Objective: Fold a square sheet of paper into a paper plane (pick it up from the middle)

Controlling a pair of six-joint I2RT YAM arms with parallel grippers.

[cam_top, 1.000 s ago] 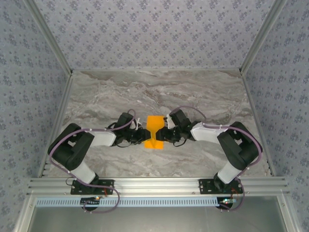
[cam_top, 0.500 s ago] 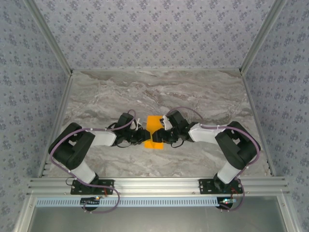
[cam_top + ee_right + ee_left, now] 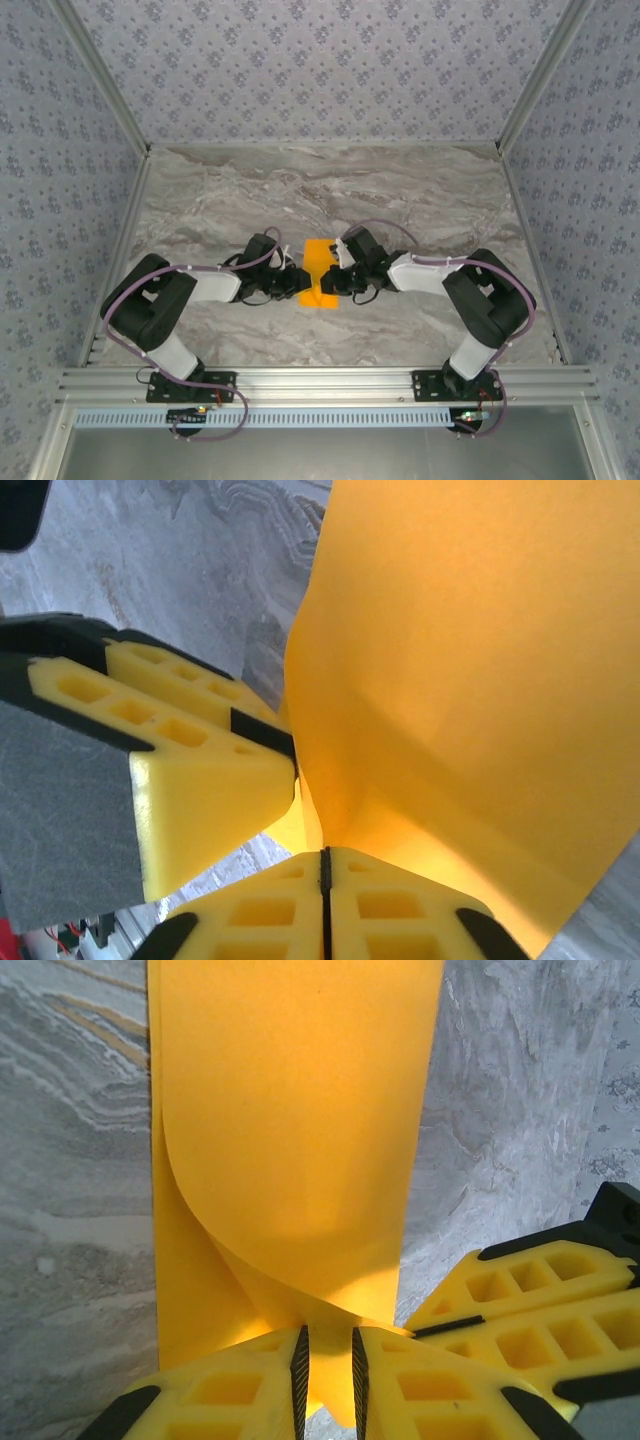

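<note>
The square sheet of paper [image 3: 320,256] is bright orange and sits mid-table between both grippers, lifted and curled. In the left wrist view the sheet [image 3: 290,1110] bends over itself, and a bunched part of it runs between the pads of my left gripper [image 3: 330,1338], which is shut on it with a narrow gap. My right gripper [image 3: 323,852] is shut tight, pinching the paper [image 3: 480,660] at its tips. Seen from above, the left gripper [image 3: 297,284] and right gripper [image 3: 331,281] almost touch. The left fingers [image 3: 200,780] show beside the right jaws.
The grey marbled table [image 3: 330,190] stretches away behind the paper. Patterned walls close it in at the back and both sides. An aluminium rail [image 3: 320,380] carrying the arm bases runs along the near edge.
My right gripper has slid a little to the left and shut on the paper. The sheet looks slightly narrower from above. The left gripper has stayed put.
</note>
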